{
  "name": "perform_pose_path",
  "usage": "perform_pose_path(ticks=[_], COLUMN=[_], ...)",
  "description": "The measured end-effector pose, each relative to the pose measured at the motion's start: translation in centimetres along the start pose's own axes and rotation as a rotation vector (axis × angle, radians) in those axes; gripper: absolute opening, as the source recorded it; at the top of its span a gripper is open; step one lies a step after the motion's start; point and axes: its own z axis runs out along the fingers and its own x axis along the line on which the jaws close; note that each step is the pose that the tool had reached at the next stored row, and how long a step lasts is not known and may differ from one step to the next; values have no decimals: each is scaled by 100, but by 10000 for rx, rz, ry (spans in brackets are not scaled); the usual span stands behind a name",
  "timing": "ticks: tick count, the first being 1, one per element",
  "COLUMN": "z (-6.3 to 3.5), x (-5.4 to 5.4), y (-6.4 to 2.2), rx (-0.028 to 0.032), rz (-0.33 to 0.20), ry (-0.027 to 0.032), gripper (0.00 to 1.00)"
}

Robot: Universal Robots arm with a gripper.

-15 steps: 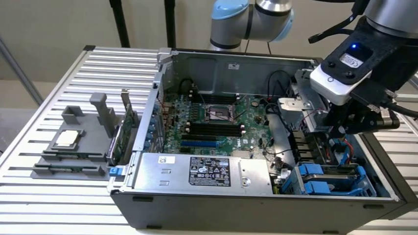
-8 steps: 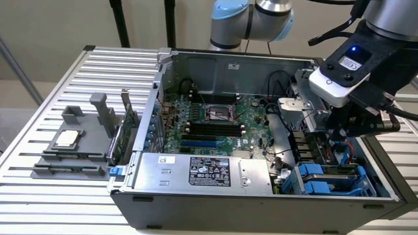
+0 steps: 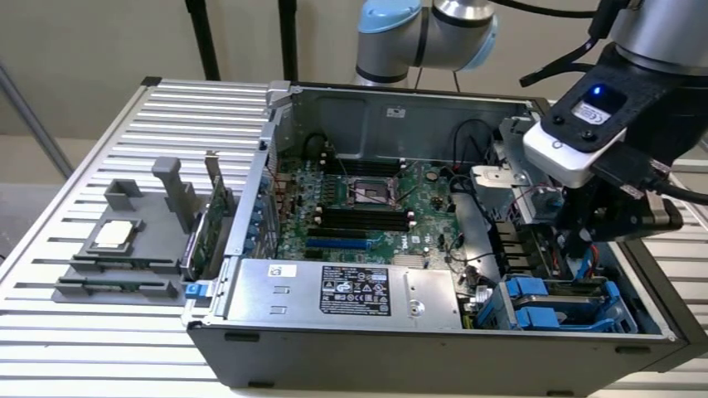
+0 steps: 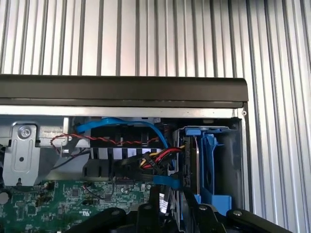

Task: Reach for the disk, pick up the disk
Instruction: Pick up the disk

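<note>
My gripper [image 3: 592, 236] hovers w/ jaws part-open, empty, over the blue-railed silver-grey disk [image 4: 194, 170] in the PC case's near-right bay. I'd square up to its rails, clear of cables.

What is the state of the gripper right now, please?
Gripper: inside the open computer case, above the blue drive carriers; it is part-open and holding nothing.

No print reads clearly: the black label [image 3: 356, 290] on the silver power-supply box [image 3: 343, 292] carries illegibly small white text.
</note>
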Motion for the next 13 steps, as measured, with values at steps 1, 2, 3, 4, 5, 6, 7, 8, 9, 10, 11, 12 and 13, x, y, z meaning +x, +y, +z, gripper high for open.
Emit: perform_pose_path(ticks=[1, 2, 3, 4, 5, 6, 7, 8, 9, 10, 11, 12, 13], z=[8, 15, 24, 33, 42, 51, 59, 67, 74, 80, 87, 91, 97], x=[0, 1, 4, 10, 19, 34, 58, 87, 116, 134, 144, 148, 151], y=[-1, -2, -3, -5, -6, -9, -12, -15, -17, -18, -18, -17, -16], rx=[-9, -18, -29, -41, -55, -71, -93, -119, -141, -152, -156, -158, -160], rz=[-9, -18, -25, -31, -37, -42, -45, -48, -51, -59, -74, -88, -102], ry=[-67, -133, -190, -240, -291, -334, -369, -395, -427, -492, -582, -680, -782], gripper=[32, 32, 32, 32, 32, 32, 32, 32, 32, 32, 32, 32, 32])
